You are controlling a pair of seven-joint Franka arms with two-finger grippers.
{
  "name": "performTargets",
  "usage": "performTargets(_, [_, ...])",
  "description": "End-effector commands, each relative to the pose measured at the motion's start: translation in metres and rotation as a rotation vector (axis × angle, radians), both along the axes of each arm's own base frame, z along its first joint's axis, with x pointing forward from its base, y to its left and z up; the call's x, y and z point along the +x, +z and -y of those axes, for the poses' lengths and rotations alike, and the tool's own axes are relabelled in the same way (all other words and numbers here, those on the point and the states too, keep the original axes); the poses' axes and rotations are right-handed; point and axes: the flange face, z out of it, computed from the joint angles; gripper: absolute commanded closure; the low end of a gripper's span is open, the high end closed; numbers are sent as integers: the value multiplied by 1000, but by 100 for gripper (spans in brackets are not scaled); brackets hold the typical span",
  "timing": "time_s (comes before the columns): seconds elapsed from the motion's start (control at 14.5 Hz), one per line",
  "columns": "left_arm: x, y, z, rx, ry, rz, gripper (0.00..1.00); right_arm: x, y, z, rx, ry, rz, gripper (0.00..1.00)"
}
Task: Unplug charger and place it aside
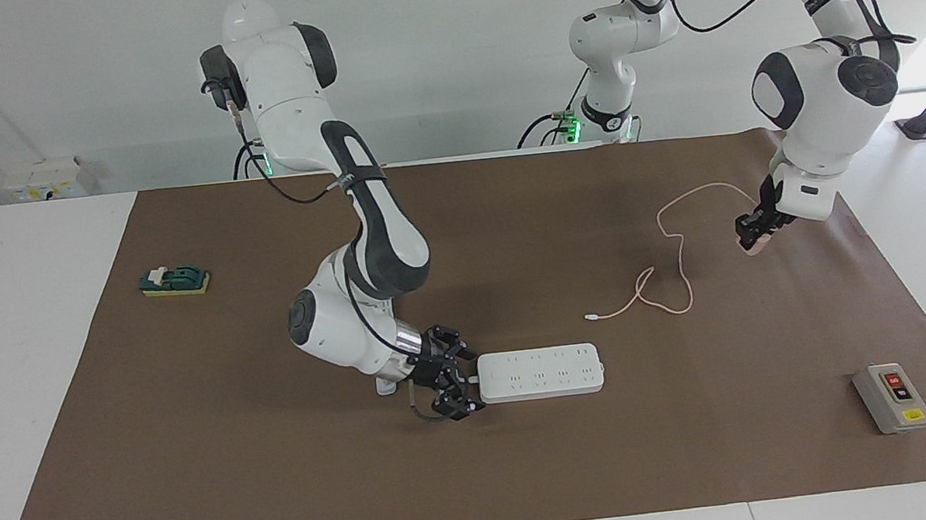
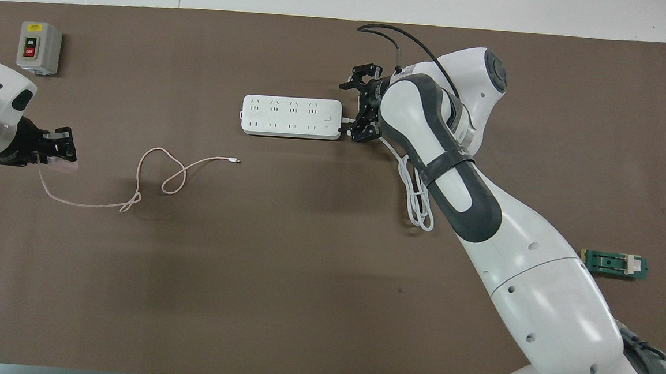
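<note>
The left arm is stretched out toward its own end of the surface, with its wrist bent downward. The left pincer (image 1: 756,233) is clamped shut on the charger (image 1: 754,243), the small pale pink cube, which is held low over the brown mat (image 1: 282,498) close to the mat's edge at the left arm's end. From the charger the thin pink cable (image 1: 670,253) is trailed down onto the mat, where it is laid in loose loops, its free connector end (image 1: 591,316) resting on the mat, close to the power strip's corner.

The right arm is folded at the elbow and reached low toward the middle of the surface. The right pincer (image 1: 450,377) is set at the end of the power strip that is turned toward the right arm's end of the surface; its fingers are spread open, and no grip on the strip is seen. The strip's thick white cord (image 2: 416,201) is seen under the right forearm in the overhead view.

A grey switch box (image 1: 892,397) is placed near the mat's corner at the left arm's end, at the edge farthest from the robots. A green block (image 1: 174,280) is placed near the mat's edge at the right arm's end.
</note>
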Motion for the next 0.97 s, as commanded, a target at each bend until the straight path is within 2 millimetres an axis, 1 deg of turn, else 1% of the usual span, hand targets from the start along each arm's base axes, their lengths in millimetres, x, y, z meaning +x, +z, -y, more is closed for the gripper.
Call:
performTargets(0.0, [-16, -11, 19, 7, -99, 3, 100, -12, 40, 40, -61, 54, 13, 0])
performTargets(0.07, [-20, -18, 25, 6, -110, 10, 100, -14, 51, 51, -109, 110, 28, 0])
performTargets(0.14, [-28, -27, 27, 7, -116, 22, 100, -16, 60, 67, -142, 163, 33, 0])
performTargets(0.28, [-37, -45, 28, 6, -119, 41, 100, -21, 80, 100, -177, 298, 57, 0])
performTargets(0.34, [-39, -55, 28, 4, -121, 51, 99, -24, 90, 119, -202, 372, 74, 0])
performTargets(0.41, [-41, -63, 27, 3, -142, 75, 85, -30, 103, 134, -240, 482, 105, 0])
performTargets(0.48, [-42, -67, 22, 4, -172, 96, 54, -36, 116, 153, -288, 586, 135, 0])
performTargets(0.55, [-41, -67, 18, 5, -199, 102, 5, -42, 127, 168, -317, 683, 148, 0])
performTargets(0.62, [-40, -66, 4, 8, -207, 105, 0, -48, 141, 181, -335, 755, 170, 0])
performTargets(0.69, [-39, -65, -6, 10, -218, 108, 0, -53, 153, 196, -351, 827, 192, 0])
performTargets(0.76, [-37, -65, -9, 10, -225, 106, 0, -59, 164, 213, -365, 899, 214, 0])
performTargets(0.9, [-31, -59, -11, 12, -222, 123, 0, -68, 184, 235, -397, 1061, 268, 0])
